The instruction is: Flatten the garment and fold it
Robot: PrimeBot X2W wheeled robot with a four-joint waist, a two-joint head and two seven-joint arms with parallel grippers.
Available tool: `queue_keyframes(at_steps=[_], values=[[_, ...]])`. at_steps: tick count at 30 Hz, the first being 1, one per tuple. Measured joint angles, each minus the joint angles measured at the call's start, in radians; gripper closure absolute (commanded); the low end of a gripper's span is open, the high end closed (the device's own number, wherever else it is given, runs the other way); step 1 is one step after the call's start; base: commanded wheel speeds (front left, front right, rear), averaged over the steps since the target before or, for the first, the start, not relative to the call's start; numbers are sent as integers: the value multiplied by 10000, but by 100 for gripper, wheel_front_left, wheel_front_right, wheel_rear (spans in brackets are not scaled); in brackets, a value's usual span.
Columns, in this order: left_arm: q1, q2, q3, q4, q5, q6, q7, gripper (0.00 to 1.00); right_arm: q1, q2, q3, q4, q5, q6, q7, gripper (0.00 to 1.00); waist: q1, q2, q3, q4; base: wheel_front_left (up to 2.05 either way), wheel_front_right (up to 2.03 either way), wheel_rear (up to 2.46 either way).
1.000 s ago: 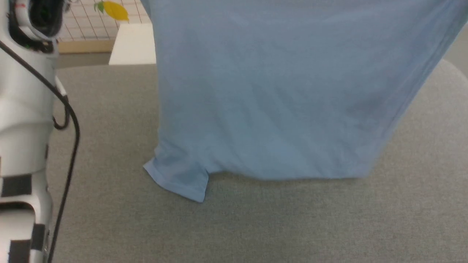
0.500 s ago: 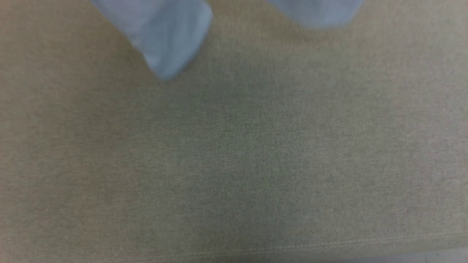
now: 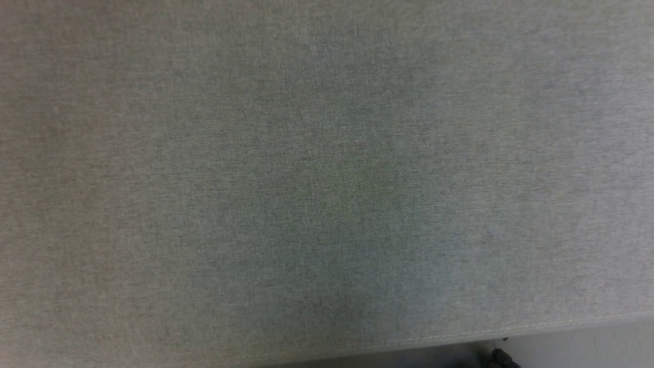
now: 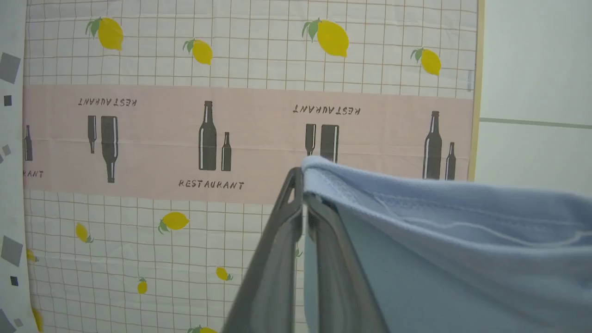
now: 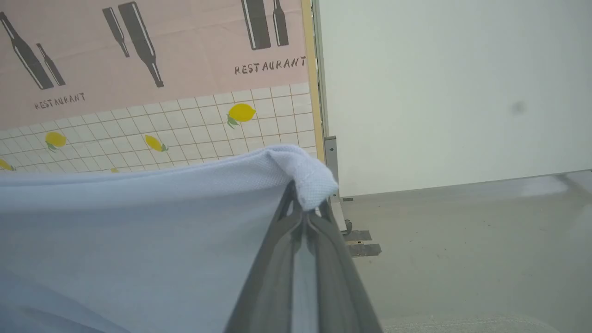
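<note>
Head cam's tipped down since a second ago, now onto the grey woven table cover (image 3: 327, 184); lemon-and-bottle printed backdrop cloth (image 4: 138, 148) beyond the left claw (image 4: 303, 189) reads "RESTAURANT" three full times, two upside down; one big light-blue soft T-shirt (image 4: 462, 240) hangs between both claws; left claw's clamped on its edge, right claw (image 5: 303, 206) pinching another bit.

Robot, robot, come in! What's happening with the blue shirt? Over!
Left gripper shut on garment edge. Right gripper shut on another edge. Grey fabric surface in head view, lemon-print backdrop ahead.
</note>
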State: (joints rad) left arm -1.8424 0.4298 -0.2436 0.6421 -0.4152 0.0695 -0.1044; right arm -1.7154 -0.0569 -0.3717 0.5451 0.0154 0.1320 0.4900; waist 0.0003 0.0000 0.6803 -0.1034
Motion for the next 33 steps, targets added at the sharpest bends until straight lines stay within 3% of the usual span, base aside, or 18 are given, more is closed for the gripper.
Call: queue_keyframes(at_steps=[10,15,19,27,33], values=[[2534,-531,374,1078,-989,-792,-1202,100,2383,-675,1473,575,1626,0,-696,100,-1,0,76,410,0,0,0],[4613,-750,571,1147,-1377,-1267,-1452,100,4833,-1373,2897,155,2997,0,-1112,100,-2,0,-657,585,0,0,0],[6968,-1030,669,872,-1484,-1375,-1480,100,7306,-1628,3478,-226,4291,0,-1494,100,-4,0,-1508,768,0,0,0],[12033,-1732,748,-104,-2224,-1210,-1417,100,11601,-1810,3864,-928,5557,0,-1973,100,-5,0,-3419,1136,0,0,0],[15446,-1839,688,-1394,-2819,-667,-151,100,13807,-1910,3670,-1104,5645,0,-2332,100,-5,0,-4774,1323,0,0,0]])
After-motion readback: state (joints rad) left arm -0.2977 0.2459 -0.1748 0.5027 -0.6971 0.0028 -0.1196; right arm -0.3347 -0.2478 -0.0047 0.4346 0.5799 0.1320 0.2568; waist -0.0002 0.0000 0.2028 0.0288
